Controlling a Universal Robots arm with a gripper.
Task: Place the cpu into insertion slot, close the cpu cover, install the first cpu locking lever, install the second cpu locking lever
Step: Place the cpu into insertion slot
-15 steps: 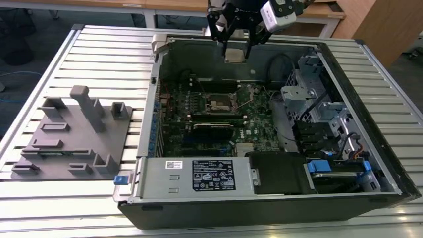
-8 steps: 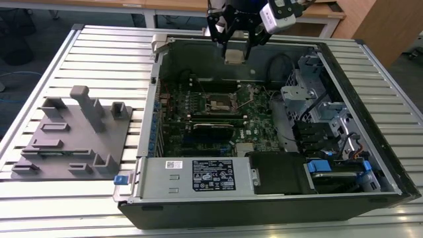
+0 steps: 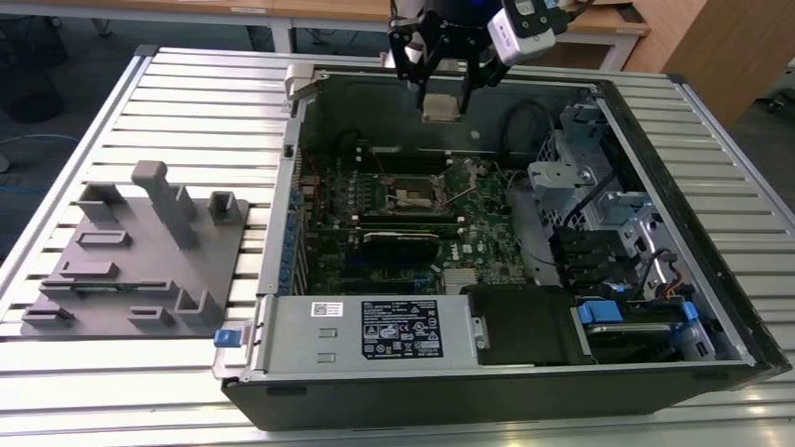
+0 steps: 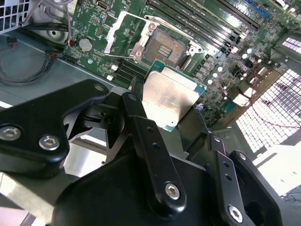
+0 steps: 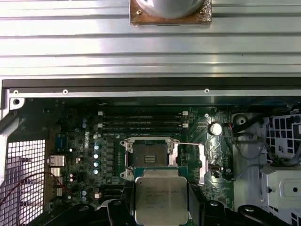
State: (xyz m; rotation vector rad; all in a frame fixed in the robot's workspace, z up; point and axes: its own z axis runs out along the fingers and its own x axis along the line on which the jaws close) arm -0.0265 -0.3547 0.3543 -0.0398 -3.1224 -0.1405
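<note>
Viewing the scene from the exterior view: the black multi-link hand (image 3: 441,96) hangs over the far wall of an open black computer case (image 3: 695,372) that lies on its side on a ribbed aluminium desk (image 3: 199,102). The hand is clenched on the flat square cpu with a dull silver-grey metal top (image 3: 438,109), held up in the air and well apart from the small square dark insertion slot with a silvery rim (image 3: 410,194) on the green motherboard (image 3: 478,233). A grey moulded fixture block (image 3: 137,261) rests on the desk at the exterior view's left of the case. A silver power supply box (image 3: 367,331) sits at the near end of the case.

In the second wrist view, the cpu (image 4: 171,96) is gripped by two opposite edges between the black fingers (image 4: 135,101) of the hand (image 4: 165,110), metal top facing the camera. The insertion slot (image 4: 167,49) lies beyond it with its contact field exposed. The thin silvery cpu cover frame (image 4: 114,32) stands swung open beside the slot.

In the first wrist view, the cpu (image 5: 161,200) sits in the hand (image 5: 161,209), with the insertion slot (image 5: 149,157) just beyond the chip's edge in the picture. The cpu cover (image 5: 201,162) is raised beside the slot. Long black memory slots (image 5: 141,120) run parallel past the slot, and the ribbed desk (image 5: 150,47) extends beyond the case wall.
</note>
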